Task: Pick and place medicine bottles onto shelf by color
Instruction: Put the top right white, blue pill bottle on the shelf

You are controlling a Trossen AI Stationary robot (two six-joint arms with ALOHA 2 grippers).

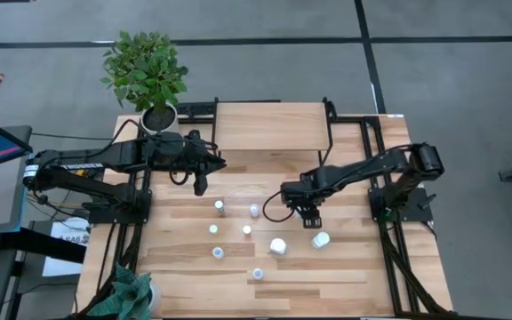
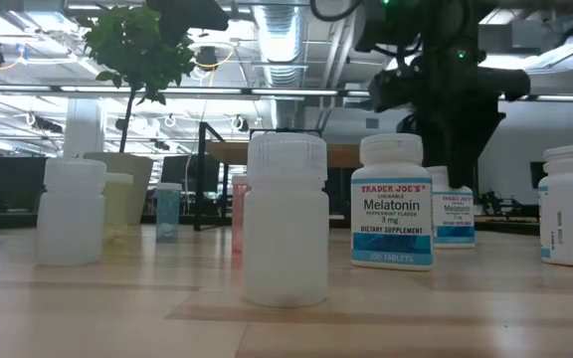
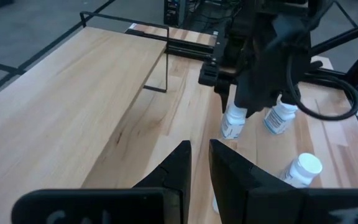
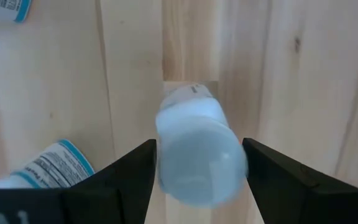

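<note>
- The right tool [image 1: 308,213] hangs over the middle-right of the tabletop [image 1: 354,276], pointing straight down, its two dark fingers [image 4: 114,177] spread wide
- In the right wrist view a white-capped bottle [image 4: 197,149] stands upright directly between those fingers, a gap showing on each side; no contact is visible
- Another labelled white bottle [image 4: 45,168] lies beside the left-hand finger in that view, and the edge of a third label [image 4: 2,9] shows at the far corner
- The left tool [image 1: 201,185] hovers near the 10 o'clock part of the tabletop, just off the shelf's corner, fingers nearly closed and holding nothing
- The shelf [image 1: 269,126], light wood top on thin black legs, sits at 12 o'clock on the tabletop with no bottle on it
- The medicine bottles are scattered across the tabletop centre: small vials [image 1: 220,207] towards 9 o'clock of the right tool, two stubby white ones [image 1: 277,246] and [image 1: 320,239] at about 6 o'clock of it
- The low view shows a frosted white bottle [image 2: 286,219] in front, a Trader Joe's Melatonin bottle [image 2: 393,204] beside it, and a light-blue-capped vial [image 2: 167,211] farther back
- A potted plant [image 1: 147,76] stands at the tabletop's 11 o'clock corner
</note>
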